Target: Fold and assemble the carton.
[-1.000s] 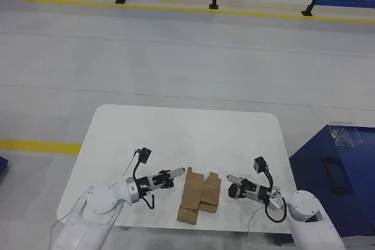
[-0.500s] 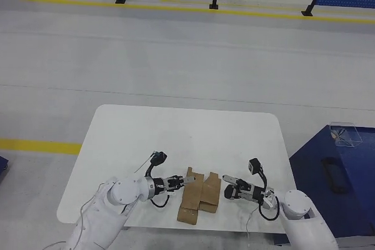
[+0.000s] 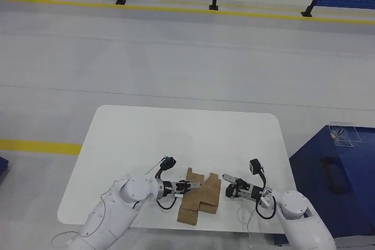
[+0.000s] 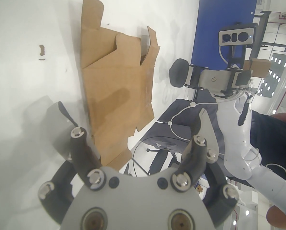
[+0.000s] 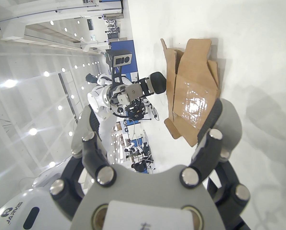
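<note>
A flat brown cardboard carton (image 3: 199, 195) lies unfolded near the front edge of the white table (image 3: 175, 131). My left gripper (image 3: 188, 185) is at the carton's left edge. In the left wrist view the left gripper (image 4: 133, 120) is open, one finger low by the table and the other raised, with the edge of the carton (image 4: 114, 80) between them. My right gripper (image 3: 227, 192) is just right of the carton. It is open (image 5: 155, 116), and a corner of the carton (image 5: 193, 89) lies beside one finger.
A blue cabinet (image 3: 350, 181) stands to the right of the table, with a clear plastic box (image 3: 345, 133) on top. The table's front edge runs just below the carton. The back half of the table is bare.
My left arm has lowered its gripper at the carton's left edge. The right gripper has crept slightly left toward the carton. The carton has stayed put.
</note>
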Robot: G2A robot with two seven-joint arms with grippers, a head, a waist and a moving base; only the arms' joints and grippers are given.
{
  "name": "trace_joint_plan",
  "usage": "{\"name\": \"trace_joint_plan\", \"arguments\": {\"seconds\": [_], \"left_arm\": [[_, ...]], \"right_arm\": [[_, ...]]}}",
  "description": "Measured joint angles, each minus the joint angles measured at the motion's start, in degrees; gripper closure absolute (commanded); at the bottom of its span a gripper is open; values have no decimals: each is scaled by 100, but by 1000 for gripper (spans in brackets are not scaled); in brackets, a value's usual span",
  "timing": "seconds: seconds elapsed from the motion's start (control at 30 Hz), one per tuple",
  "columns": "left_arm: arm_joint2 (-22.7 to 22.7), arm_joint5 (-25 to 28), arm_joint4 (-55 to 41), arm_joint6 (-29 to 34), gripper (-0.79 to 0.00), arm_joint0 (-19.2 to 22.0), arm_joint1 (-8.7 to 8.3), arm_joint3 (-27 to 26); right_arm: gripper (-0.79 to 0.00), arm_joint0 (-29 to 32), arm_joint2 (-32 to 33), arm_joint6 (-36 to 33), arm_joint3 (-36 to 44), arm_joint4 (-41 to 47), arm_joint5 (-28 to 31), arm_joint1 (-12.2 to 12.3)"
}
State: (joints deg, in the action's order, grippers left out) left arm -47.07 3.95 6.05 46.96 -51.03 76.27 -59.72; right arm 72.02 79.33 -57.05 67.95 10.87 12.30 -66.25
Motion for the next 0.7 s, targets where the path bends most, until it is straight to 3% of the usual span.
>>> {"name": "trace_joint_plan", "arguments": {"seconds": [0.03,0.2,0.23,0.3,0.33,0.37,0.7], "left_arm": [[45,2,-6,0,-785,26,23,68],[236,111,-70,13,-628,142,133,352],[261,143,-89,27,-443,156,149,386],[301,245,-149,48,-249,174,181,446],[315,300,-186,63,-37,177,194,464],[331,373,-226,76,0,183,211,486],[376,768,-376,-88,0,209,306,666]], "right_arm": [[-785,-9,-17,2,-20,14,-1,0],[-785,-58,-101,11,-132,56,10,-1],[-785,-69,-116,16,-151,62,14,-2],[-785,-79,-145,29,-174,88,36,-2],[-785,-76,-156,26,-173,105,45,-3],[-785,-71,-164,17,-167,125,57,0],[-785,-83,-159,-28,-221,348,131,24]]}}
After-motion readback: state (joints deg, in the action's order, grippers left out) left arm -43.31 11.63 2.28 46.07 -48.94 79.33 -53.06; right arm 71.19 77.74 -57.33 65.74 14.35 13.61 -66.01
